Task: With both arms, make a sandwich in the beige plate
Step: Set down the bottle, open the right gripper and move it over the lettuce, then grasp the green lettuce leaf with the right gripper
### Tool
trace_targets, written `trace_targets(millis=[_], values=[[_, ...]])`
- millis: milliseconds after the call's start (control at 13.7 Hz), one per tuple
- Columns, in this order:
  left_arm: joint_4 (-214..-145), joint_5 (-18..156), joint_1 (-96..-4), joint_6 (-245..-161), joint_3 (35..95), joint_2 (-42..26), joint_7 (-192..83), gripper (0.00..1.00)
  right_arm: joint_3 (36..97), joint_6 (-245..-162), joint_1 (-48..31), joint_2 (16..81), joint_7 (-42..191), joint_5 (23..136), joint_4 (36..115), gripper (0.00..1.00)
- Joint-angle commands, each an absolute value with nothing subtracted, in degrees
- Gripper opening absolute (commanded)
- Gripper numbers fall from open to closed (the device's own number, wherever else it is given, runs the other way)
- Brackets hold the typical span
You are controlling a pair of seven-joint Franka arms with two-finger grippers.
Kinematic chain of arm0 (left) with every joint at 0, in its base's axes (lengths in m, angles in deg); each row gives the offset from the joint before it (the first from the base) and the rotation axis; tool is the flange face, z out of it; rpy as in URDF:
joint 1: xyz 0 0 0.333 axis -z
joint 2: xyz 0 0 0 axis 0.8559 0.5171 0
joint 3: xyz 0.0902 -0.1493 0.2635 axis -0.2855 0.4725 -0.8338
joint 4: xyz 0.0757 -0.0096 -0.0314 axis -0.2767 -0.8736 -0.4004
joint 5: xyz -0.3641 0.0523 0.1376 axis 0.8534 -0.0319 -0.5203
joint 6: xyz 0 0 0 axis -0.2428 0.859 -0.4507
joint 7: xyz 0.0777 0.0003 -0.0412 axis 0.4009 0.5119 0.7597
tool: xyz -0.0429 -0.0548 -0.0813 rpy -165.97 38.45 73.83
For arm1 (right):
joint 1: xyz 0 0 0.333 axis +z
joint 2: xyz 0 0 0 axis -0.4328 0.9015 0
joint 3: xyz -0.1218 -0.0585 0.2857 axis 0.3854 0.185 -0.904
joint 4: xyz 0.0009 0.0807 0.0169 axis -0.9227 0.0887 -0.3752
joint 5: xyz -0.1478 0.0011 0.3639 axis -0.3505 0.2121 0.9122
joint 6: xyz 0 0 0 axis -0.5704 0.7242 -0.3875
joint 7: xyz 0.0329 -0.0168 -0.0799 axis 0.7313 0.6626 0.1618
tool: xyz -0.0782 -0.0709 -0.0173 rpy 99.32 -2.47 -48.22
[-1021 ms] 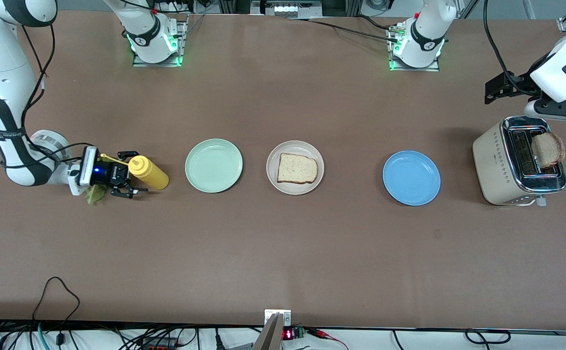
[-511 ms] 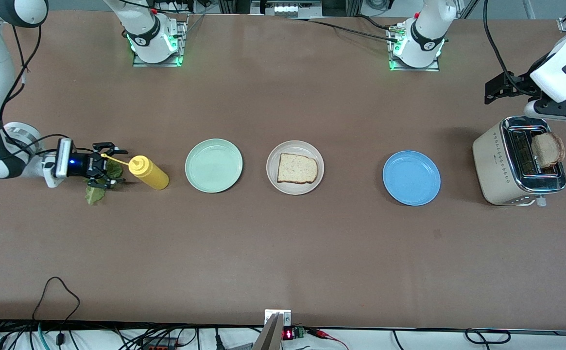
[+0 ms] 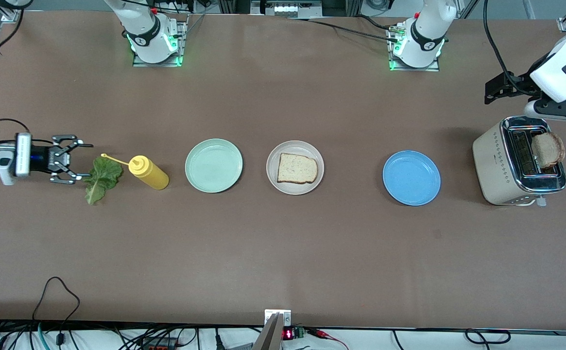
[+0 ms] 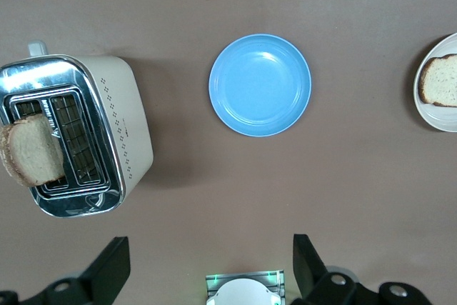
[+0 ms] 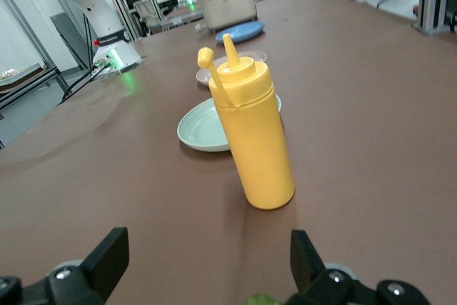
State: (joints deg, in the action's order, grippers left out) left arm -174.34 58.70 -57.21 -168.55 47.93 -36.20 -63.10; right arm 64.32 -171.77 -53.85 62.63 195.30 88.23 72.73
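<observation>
At the right arm's end of the brown table, the right arm's black two-finger gripper [image 3: 71,159] has backed away from the yellow squeeze bottle [image 3: 148,172] over the last second and now sits low beside the crinkly green lettuce leaf [image 3: 100,178], which a moment ago lay hidden under it. Its fingers are spread wide and hold nothing; the leaf lies flat on the table, free, just beside the bottle. This retreat takes the gripper clear of the leaf.

In the middle of the table, the round pale beige plate [image 3: 275,151] holds one square slice of light brown bread [image 3: 297,168], between a mint green plate [image 3: 214,165] and a blue plate [image 3: 411,177]. The second slice [image 3: 547,149] stands in the cream toaster [image 3: 499,165] at the left arm's end. The left gripper [image 4: 211,273] hovers over the table beside the toaster, fingers wide apart and empty, waiting.
</observation>
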Motion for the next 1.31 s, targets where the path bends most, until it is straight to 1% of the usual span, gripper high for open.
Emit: trace_targets(millis=[0, 219, 365, 511, 657, 803, 1021, 1240], values=[[-172.9, 59.4, -57.5, -167.8, 48.2, -35.6, -62.8, 1.0, 64.4, -174.0, -53.4, 58.1, 186.0, 83.8, 72.9, 1.0], [-172.9, 59.4, -57.5, -167.8, 48.2, -35.6, -62.9, 1.0, 64.4, -177.9, -50.1, 53.4, 173.8, 78.3, 72.2, 1.0], [-172.9, 59.4, -57.4, -167.8, 48.2, -35.6, -62.8, 1.0, 64.3, -182.8, -46.6, 49.2, 161.7, 71.7, 72.2, 1.0], [-172.9, 59.4, -57.5, -167.8, 48.2, -35.6, -62.9, 1.0, 64.3, -186.0, -42.6, 47.3, 149.8, 66.5, 72.2, 1.0], [-172.9, 59.4, -57.4, -167.8, 48.2, -35.6, -62.7, 1.0, 64.3, -189.8, -39.2, 47.1, 141.4, 61.0, 72.3, 1.0], [-172.9, 59.4, -57.4, -167.8, 48.2, -35.5, -62.7, 1.0, 64.3, -194.3, -37.9, 47.7, 136.4, 58.5, 73.1, 1.0], [-172.9, 59.4, -57.4, -167.8, 48.2, -35.5, -62.7, 1.0, 64.3, -194.3, -36.4, 47.9, 117.6, 52.7, 73.3, 1.0], [-172.9, 59.4, -57.4, -167.8, 48.2, -35.6, -62.7, 1.0, 64.3, -194.1, -34.8, 48.4, 100.8, 49.8, 73.9, 1.0]])
